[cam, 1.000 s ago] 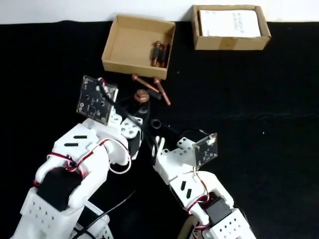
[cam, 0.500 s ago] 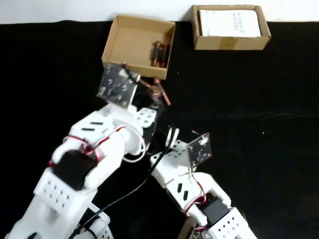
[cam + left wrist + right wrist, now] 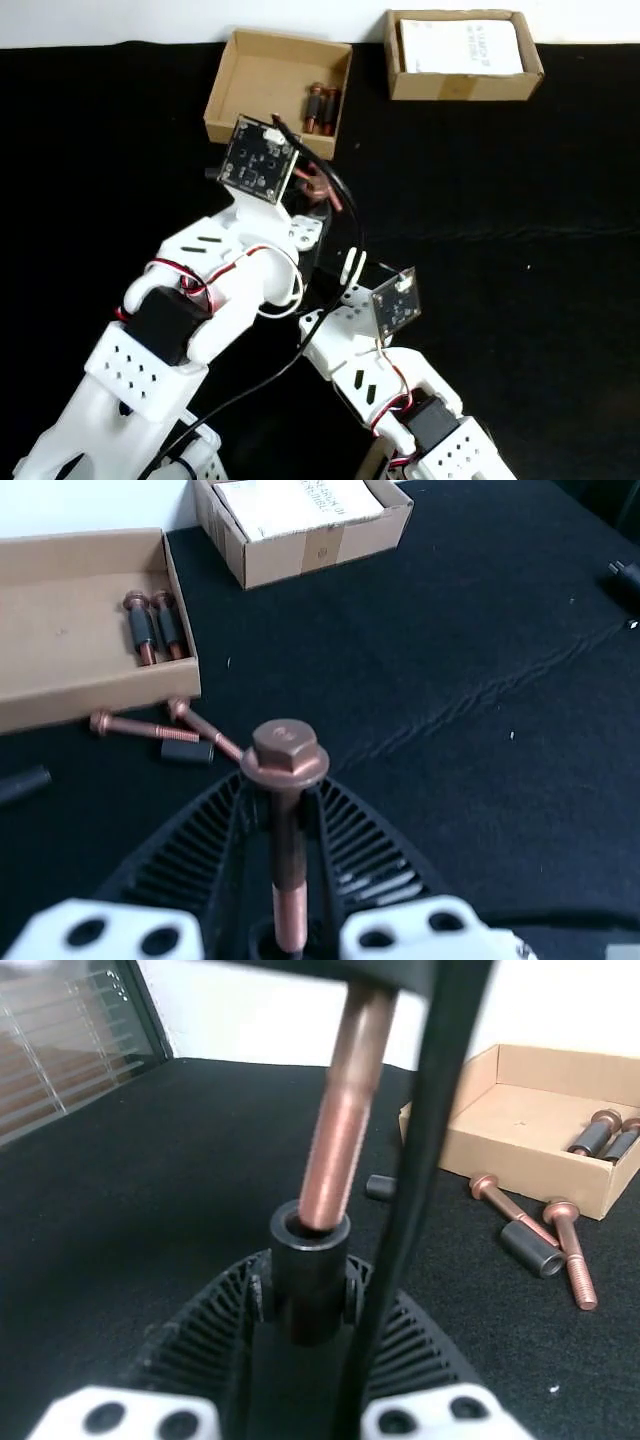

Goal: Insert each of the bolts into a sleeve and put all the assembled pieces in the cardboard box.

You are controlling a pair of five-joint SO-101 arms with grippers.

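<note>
**Inspector:** State of the claws?

**Assessor:** The left gripper (image 3: pixel 284 815) is pinching a copper bolt (image 3: pixel 286 752) by the shank just below the hex head, tip down. The right gripper (image 3: pixel 305 1310) is clamped on a black sleeve (image 3: pixel 308 1252), which stands upright with its bore up. The bolt's tip sits at the sleeve's mouth, apparently just inside. The shank leans off the sleeve's axis.

**Inspector:** Handling?

**Assessor:** In my judgement both parts are rigid, small, light and not fragile. The smooth round shank could swivel or slip between the pads. Grip the bolt high, near the head, so the shank stays free. Grip the sleeve at mid-wall, with its mouth clear.

**Inspector:** Remainder?

**Assessor:** Two assembled pieces (image 3: pixel 320 108) lie in the cardboard box (image 3: pixel 255 85), far left. Two loose bolts (image 3: pixel 135 725) and two loose sleeves (image 3: pixel 187 752) lie on the table (image 3: pixel 520 300) just in front of it.
</note>
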